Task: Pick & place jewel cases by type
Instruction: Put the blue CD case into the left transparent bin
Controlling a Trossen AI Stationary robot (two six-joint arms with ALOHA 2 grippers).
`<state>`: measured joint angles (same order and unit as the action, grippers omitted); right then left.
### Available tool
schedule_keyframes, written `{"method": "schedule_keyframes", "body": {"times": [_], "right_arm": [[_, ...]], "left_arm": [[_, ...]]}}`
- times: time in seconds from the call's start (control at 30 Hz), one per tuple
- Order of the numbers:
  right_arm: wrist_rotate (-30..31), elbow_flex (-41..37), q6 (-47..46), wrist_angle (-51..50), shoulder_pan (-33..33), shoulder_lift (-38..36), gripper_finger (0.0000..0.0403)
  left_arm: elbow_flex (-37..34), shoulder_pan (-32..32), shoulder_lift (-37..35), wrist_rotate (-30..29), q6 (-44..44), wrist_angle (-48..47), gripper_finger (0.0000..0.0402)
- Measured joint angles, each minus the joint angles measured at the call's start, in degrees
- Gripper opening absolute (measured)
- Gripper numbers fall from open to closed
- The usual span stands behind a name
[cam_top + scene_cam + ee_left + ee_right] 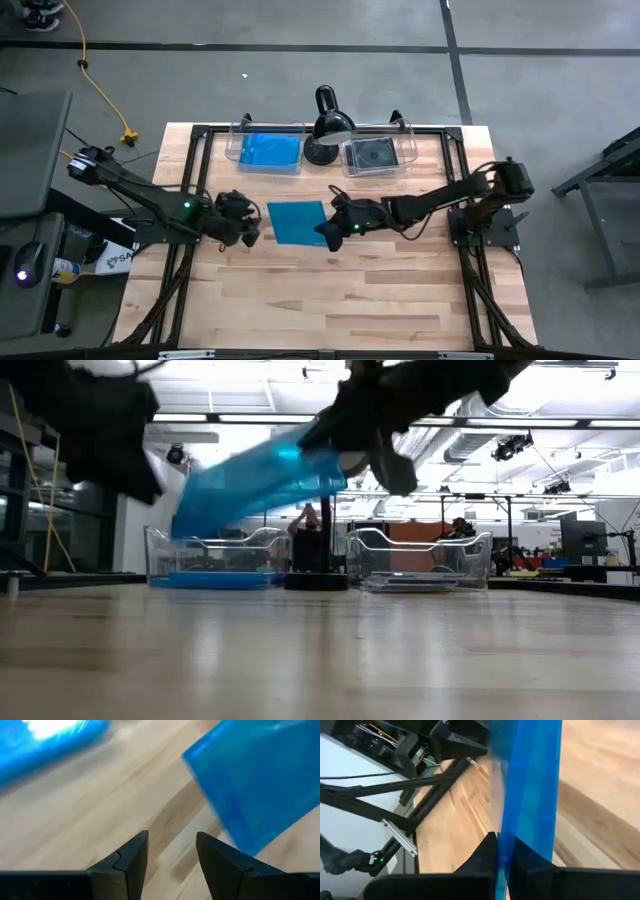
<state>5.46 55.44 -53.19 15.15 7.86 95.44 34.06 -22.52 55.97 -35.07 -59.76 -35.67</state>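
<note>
Blue case [297, 221] hangs over the middle of the table [330, 300], lifted clear of the wood and tilted, as the low view shows [262, 478]. The right gripper [331, 231] is closed on the case's right edge; in the right wrist view the two dark fingers [485, 855] press on both faces of the thin blue plate [532, 785], which stands edge-on between them. The left gripper [247, 229] is just beside the case's left edge and does not touch it. Its fingers [132, 857] stand partly open with only bare wood between them, and the blue case [260, 780] is near, in front and to one side.

Two clear bins stand at the far edge of the table. The left bin [232, 147] holds blue cases [271, 151]; how many are stacked there cannot be told. The right bin [408, 146] holds a dark case [371, 155] with a glossy front; again the number is not clear. Between the bins stands a black lamp [329, 126], with its round base touching the table near the far edge. In the low view both bins [160, 550] [480, 555] are seen behind the lifted case, well apart from it.
</note>
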Motion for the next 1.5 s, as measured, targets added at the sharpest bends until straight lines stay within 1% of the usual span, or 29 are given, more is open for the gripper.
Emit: {"method": "schedule_keyframes", "body": {"times": [0.1,0.23,0.37,0.5,0.67,0.93,1.1,1.2,1.37,1.5], "right_arm": [[2.1,0.0,2.1,-0.8,0.7,-3.2,0.0000],[4.7,0.0,4.8,-2.0,1.5,-7.5,0.0000],[6.1,0.0,7.5,-2.7,2.4,-11.6,0.0000],[7.0,0.0,11.4,-2.8,3.4,-14.5,0.0000],[8.2,0.0,15.0,-2.9,4.6,-16.9,0.0000],[7.8,0.0,19.5,-2.5,6.2,-18.5,0.0000],[7.5,0.0,23.6,-2.1,7.5,-19.2,0.0000],[7.5,0.0,27.8,-2.1,8.4,-20.3,0.0000],[7.5,0.0,38.0,-2.8,9.7,-22.6,0.0000],[7.4,0.0,45.4,-4.3,10.0,-24.3,0.0000]], "left_arm": [[0.0,0.0,-4.7,-1.8,6.6,3.8,0.0166],[0.0,0.0,-9.5,-2.6,14.7,9.3,0.0166],[0.0,0.0,-12.9,-2.8,20.6,14.5,0.0166],[0.0,0.0,-14.6,-2.7,25.3,20.3,0.0166],[-0.1,0.0,-15.1,-0.5,31.3,28.4,0.0166],[0.0,0.0,-15.1,4.4,40.3,41.2,0.0166],[0.0,0.0,-15.1,4.7,43.2,45.7,0.0166],[0.0,0.0,-15.2,4.9,45.1,48.7,0.0166],[0.0,0.0,-15.3,5.0,47.6,55.0,0.0166],[0.0,0.0,-15.3,4.9,47.6,59.3,0.0166]]}}
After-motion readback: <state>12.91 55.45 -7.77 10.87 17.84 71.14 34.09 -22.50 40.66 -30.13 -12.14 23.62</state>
